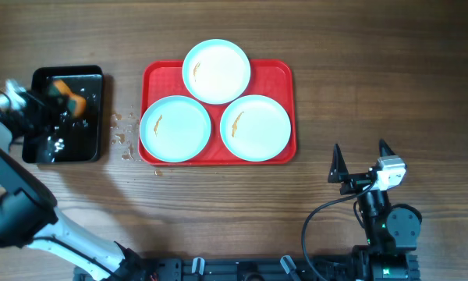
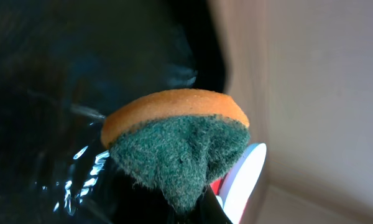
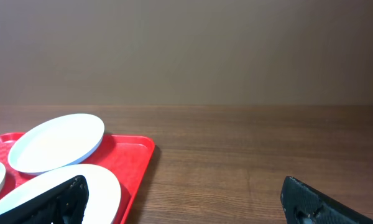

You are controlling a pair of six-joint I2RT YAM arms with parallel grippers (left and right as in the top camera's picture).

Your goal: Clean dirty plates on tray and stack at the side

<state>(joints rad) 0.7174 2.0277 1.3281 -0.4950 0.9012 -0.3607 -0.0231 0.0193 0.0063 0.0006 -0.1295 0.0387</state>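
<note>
At the middle of the wooden table lies the red tray, long side across the overhead view. It carries all three plates. The far plate projects over the tray's far rim, and its near edge meets the edges of the other two. From the right wrist it appears tilted. The left plate reaches the tray's left rim; the right plate lies just beside it, fully within the tray. Each plate bears a small orange-brown smear on its left half. No plate is stacked off the tray.

Well to the left of the tray stands a glossy black bin, wet inside. The left gripper is over the bin's far end. At the centre of its camera view is an orange sponge whose green scouring face is creased to a point, consistent with being pinched between the fingers. The fingers themselves are largely hidden.

Brown specks are scattered on the table between bin and tray.

The right gripper sits near the table's front right, well apart from the tray, fingers spread wide and holding nothing.
</note>
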